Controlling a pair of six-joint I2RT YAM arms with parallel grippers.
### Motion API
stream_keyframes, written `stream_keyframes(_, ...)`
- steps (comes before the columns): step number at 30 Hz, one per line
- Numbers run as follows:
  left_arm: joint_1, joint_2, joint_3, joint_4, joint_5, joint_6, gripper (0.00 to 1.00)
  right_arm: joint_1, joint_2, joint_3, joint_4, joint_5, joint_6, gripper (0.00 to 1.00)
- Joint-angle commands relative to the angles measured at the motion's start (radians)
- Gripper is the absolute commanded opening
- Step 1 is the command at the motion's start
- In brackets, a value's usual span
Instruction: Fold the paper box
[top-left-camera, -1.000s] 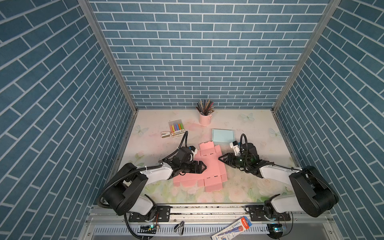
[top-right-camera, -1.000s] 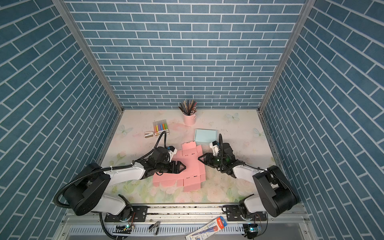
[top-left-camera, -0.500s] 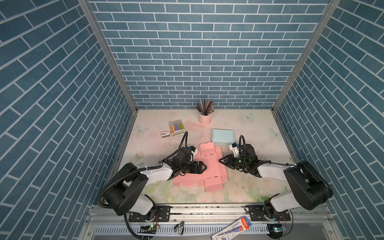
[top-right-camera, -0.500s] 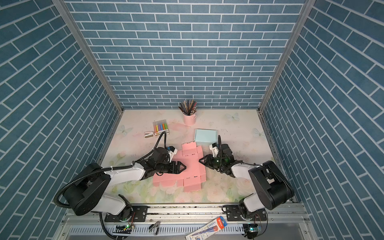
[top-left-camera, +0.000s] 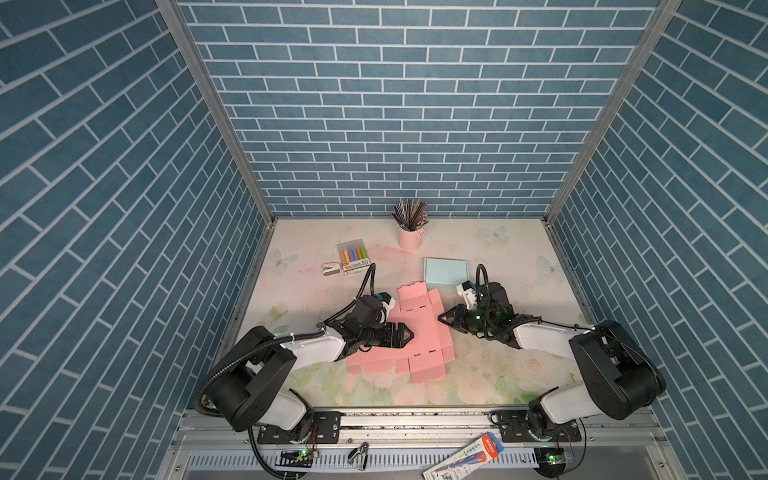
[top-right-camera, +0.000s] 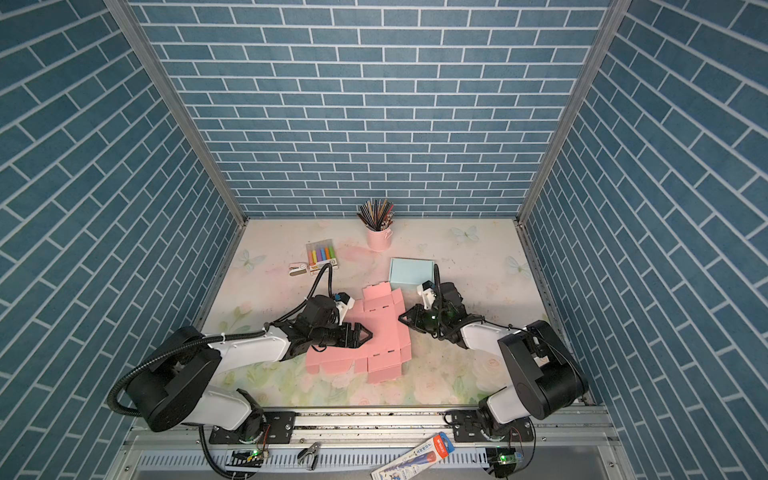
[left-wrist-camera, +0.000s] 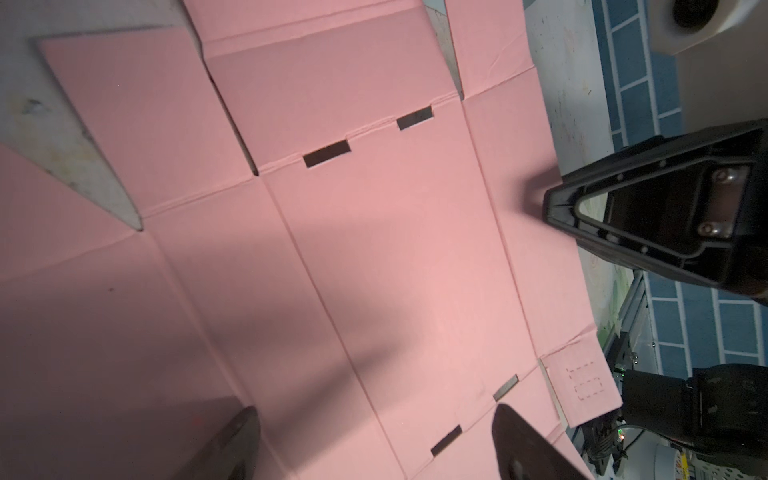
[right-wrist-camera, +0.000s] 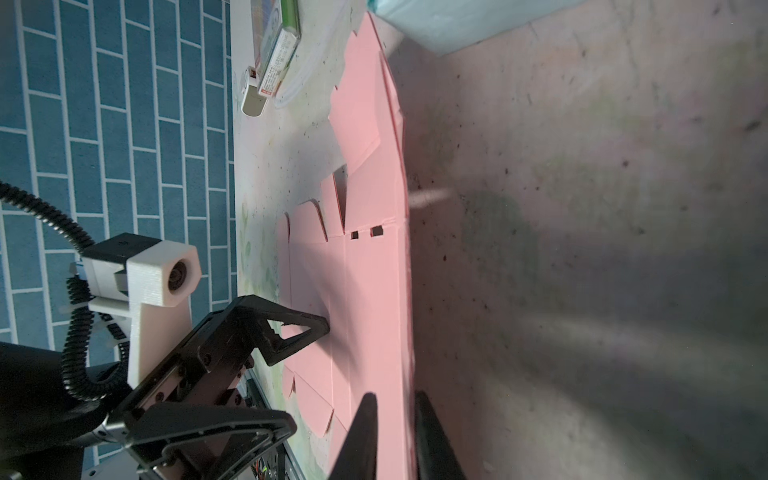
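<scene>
The pink paper box (top-left-camera: 419, 332) (top-right-camera: 382, 328) lies unfolded and flat mid-table, creases and slots showing in the left wrist view (left-wrist-camera: 374, 249). My left gripper (top-left-camera: 409, 334) (left-wrist-camera: 374, 419) hovers low over the sheet's left half, open wide, nothing between its fingers. My right gripper (top-left-camera: 441, 321) (top-right-camera: 401, 319) points at the sheet's right edge. In the right wrist view its jaws (right-wrist-camera: 395, 403) straddle that slightly raised edge of the box (right-wrist-camera: 365, 270) with a narrow gap still showing. The left wrist view shows its tip (left-wrist-camera: 548, 208) at the same edge.
Behind the sheet stands a pale blue box (top-left-camera: 445, 271), close to the right wrist. Further back are a pink cup of pencils (top-left-camera: 410, 237), a marker pack (top-left-camera: 353, 254) and a small white case (top-left-camera: 331, 269). A tube (top-left-camera: 463, 455) lies on the front rail.
The right gripper has stayed at the sheet's right edge and its jaws have narrowed around it. The left arm and the sheet have stayed put.
</scene>
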Motion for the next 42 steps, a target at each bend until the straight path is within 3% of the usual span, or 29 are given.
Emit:
stream_keyframes(1,-0.014,0.002,-0.030,-0.054,0.001,-0.016,0.88,0.005,0.024,0.041,-0.030,0.011,-0.043,0.17)
stream_keyframes(10,-0.021,-0.013,-0.044,-0.044,0.000,-0.023,0.88,0.007,0.042,0.070,-0.044,0.012,-0.057,0.10)
stream_keyframes(14,-0.025,-0.039,-0.044,-0.052,-0.012,-0.018,0.88,0.008,0.037,0.085,-0.082,0.014,-0.085,0.00)
stream_keyframes(22,-0.024,-0.161,0.032,-0.222,-0.087,0.048,0.83,0.008,-0.032,0.162,-0.344,0.078,-0.269,0.00)
stream_keyframes(28,-0.025,-0.147,0.126,-0.253,-0.050,0.071,0.43,0.003,-0.035,0.203,-0.451,0.056,-0.379,0.00)
stream_keyframes(35,-0.010,-0.027,0.293,-0.213,-0.040,0.080,0.03,0.004,-0.071,0.240,-0.548,0.110,-0.451,0.00)
stream_keyframes(42,0.010,0.156,0.472,-0.175,-0.037,0.098,0.00,0.005,-0.106,0.242,-0.561,0.104,-0.467,0.00)
